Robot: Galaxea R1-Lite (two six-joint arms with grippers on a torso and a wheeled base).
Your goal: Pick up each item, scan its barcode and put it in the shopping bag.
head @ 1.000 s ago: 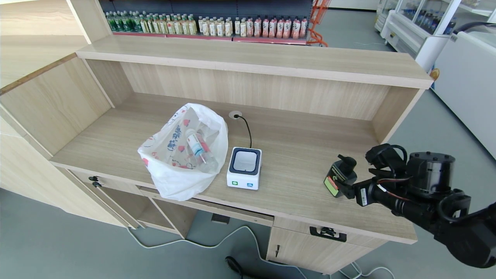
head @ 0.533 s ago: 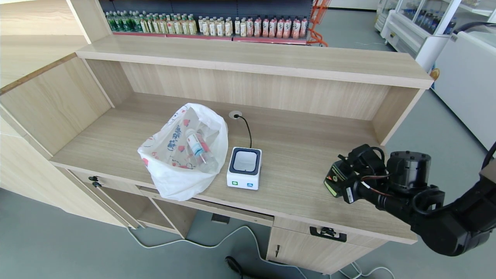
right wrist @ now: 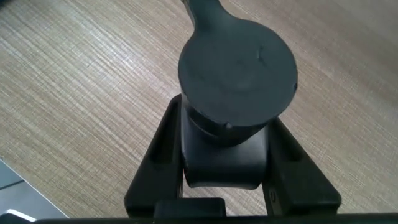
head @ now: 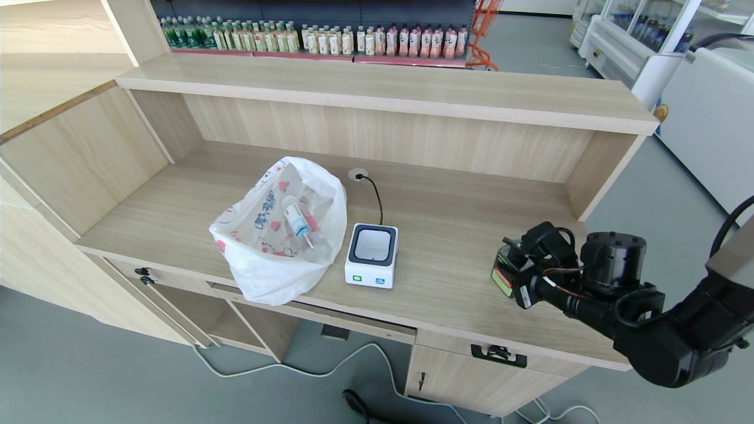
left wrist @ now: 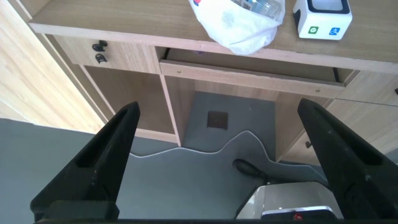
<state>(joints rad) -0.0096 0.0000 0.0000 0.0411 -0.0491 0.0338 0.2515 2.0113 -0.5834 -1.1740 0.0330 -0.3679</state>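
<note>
My right pincer (head: 521, 268) has its fingers pressed to both sides of the pump bottle (head: 504, 277), just under the round pump head. The right wrist view shows the black body wedged between them. I judge that low grip is chosen so the head can't slip down through. The pump bottle is near the right end of the counter (head: 447, 235), well apart from the scanner (head: 371, 255). I can't tell whether its base is on the wood or just off it.

The scanner sits just beside the bag (head: 277, 259) with its window facing up, which I take to mean an item should be passed over it and dropped straight in. Its cable (head: 374, 197) runs back to a hole in the counter. The bag's mouth gapes upward, and a clear bottle (head: 301, 227) already lies inside.

My left pincer (left wrist: 219, 109) hangs spread wide and empty, in front of the counter edge, out of the way.

As for writing, the pump bottle carries a red and green label on the side turned away from the arm, too small to read, and I can't find the barcode. The bag has red and blue print. The scanner's front shows a green and a blue square.
</note>
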